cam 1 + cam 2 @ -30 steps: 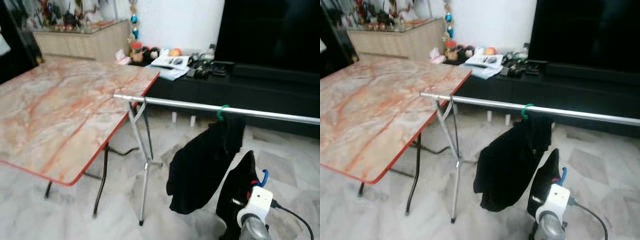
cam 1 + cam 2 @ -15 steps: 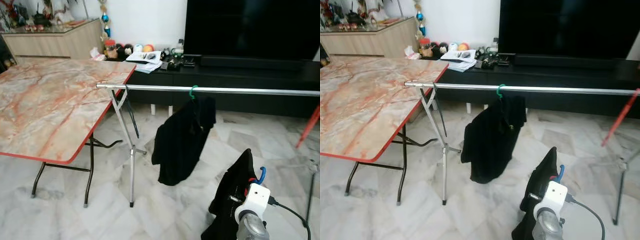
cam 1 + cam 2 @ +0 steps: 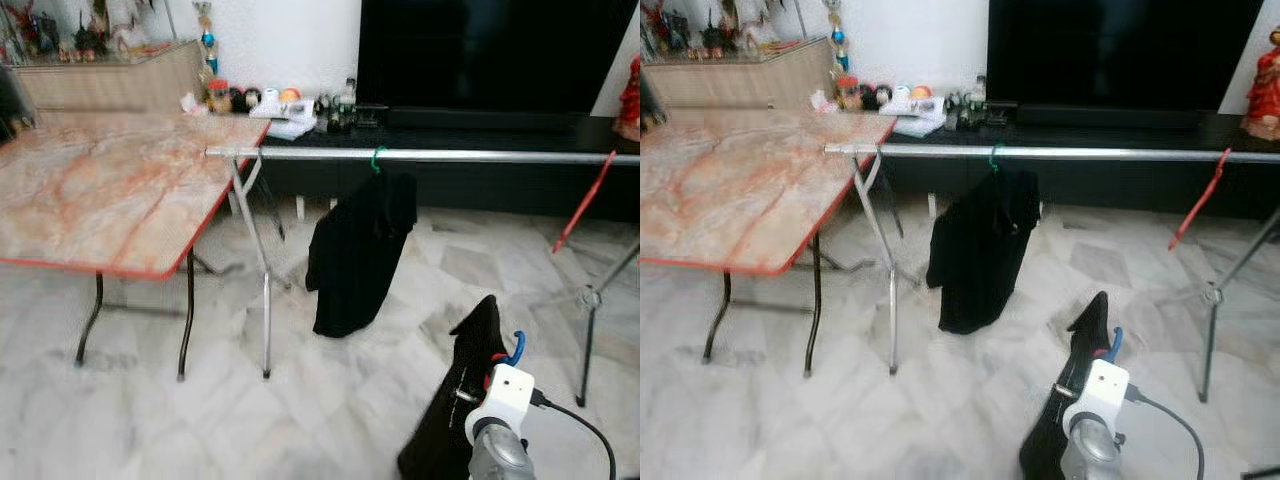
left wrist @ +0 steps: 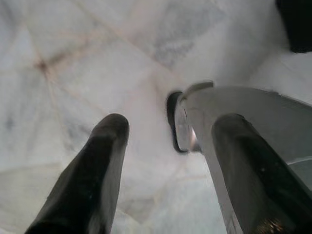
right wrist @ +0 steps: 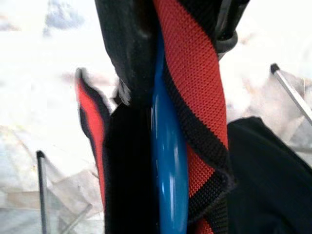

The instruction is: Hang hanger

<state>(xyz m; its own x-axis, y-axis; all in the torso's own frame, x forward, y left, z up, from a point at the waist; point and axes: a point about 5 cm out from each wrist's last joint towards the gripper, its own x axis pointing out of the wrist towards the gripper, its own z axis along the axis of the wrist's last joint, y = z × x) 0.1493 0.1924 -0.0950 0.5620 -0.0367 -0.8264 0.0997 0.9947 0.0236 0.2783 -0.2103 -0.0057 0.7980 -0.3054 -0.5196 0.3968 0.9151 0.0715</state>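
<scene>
While right hand (image 5: pixel 161 122) clamps blue hanger (image 5: pixel 168 161), rail (image 3: pixel 430 155) ahead, black garment (image 3: pixel 355 250) hanging, table (image 3: pixel 100 190) left, left hand (image 4: pixel 165 161) apart.

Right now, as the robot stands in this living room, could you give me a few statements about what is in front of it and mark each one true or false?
1. A black garment on a green hanger hangs from the silver metal rail. True.
2. The right gripper holds a blue plastic hanger with a black and red garment on it. True.
3. The blue hanger is already hooked on the rail. False: it is low down near the floor, at the robot's right arm.
4. The marble-patterned folding table with red edging stands on the robot's right. False: it is on the left.
5. The left gripper carries a hanger. False: its fingers are apart over bare marble floor.
</scene>
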